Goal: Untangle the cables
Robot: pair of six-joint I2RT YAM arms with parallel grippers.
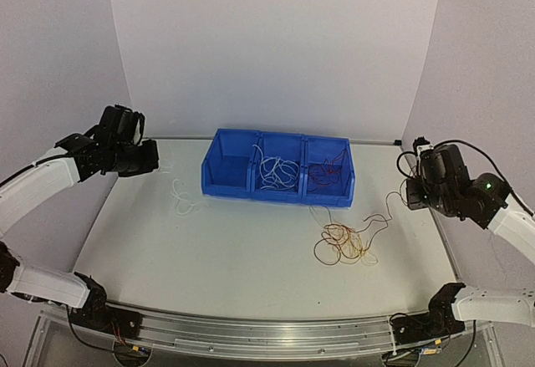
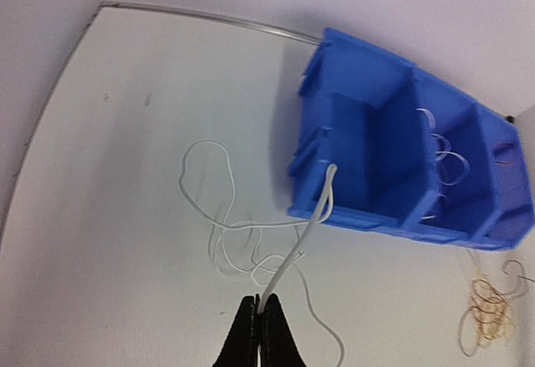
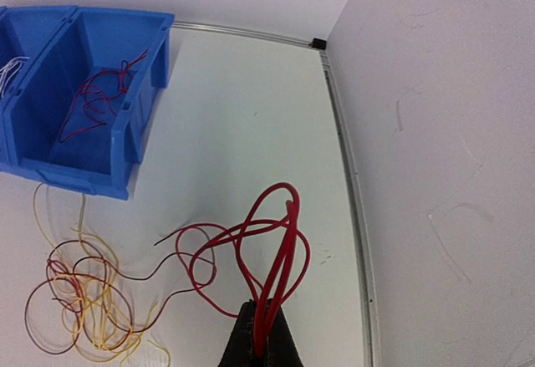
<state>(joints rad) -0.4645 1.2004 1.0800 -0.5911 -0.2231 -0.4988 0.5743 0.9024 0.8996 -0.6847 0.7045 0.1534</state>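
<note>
Jaws of left gripper (image 2: 260,302) closed on white cable (image 2: 313,225) trailing onto table (image 1: 209,250); right gripper (image 3: 260,310) jaws closed on red cable (image 3: 289,225). Loose yellow-brown tangle (image 1: 344,244) lies before blue bin (image 1: 224,179).

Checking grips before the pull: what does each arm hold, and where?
Left jaws: thin white wire, pinched along one strand. Right jaws: thin red wire, pinched where several loops bunch together.

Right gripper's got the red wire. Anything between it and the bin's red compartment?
Nothing visible stands between the right gripper and the bin. But the red wire seems to trail into the yellow-brown tangle on the table, so it may drag that along.
</note>
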